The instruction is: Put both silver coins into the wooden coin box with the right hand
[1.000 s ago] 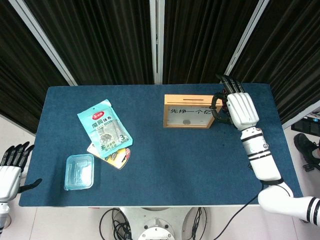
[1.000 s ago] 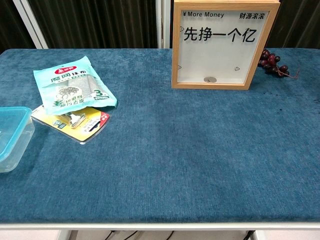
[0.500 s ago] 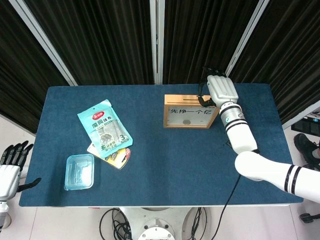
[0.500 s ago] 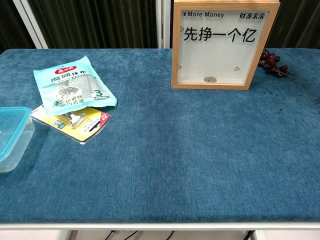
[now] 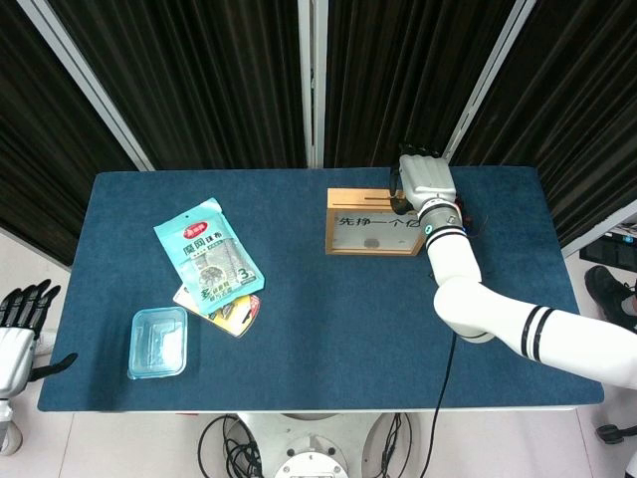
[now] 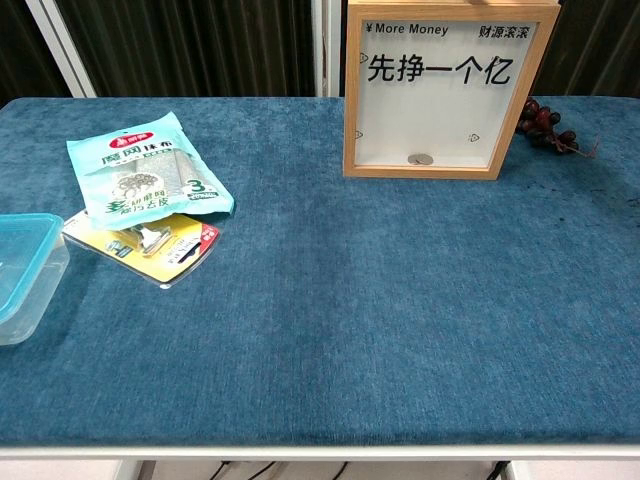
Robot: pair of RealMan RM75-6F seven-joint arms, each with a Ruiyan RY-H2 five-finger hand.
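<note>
The wooden coin box (image 5: 374,222) stands upright at the table's back right, and its glass front (image 6: 436,96) faces the chest view. One silver coin (image 6: 423,159) lies at the bottom inside it. My right hand (image 5: 425,180) hovers over the box's top right edge, back of the hand up and fingers curled down towards the top. Whatever is between its fingertips is hidden, and no second coin shows anywhere. The chest view does not show this hand. My left hand (image 5: 17,333) hangs off the table's front left corner, fingers apart and holding nothing.
A teal pouch of cleaning cloths lies on a yellow package (image 5: 235,310) at the left, with a clear blue lidded container (image 5: 157,342) in front of them. A bunch of dark grapes (image 6: 548,129) sits just right of the box.
My right hand has swung left and back, from beside the box's right end near the grapes to above its top right edge. Its fingers have curled downward. The left hand barely shifted.
</note>
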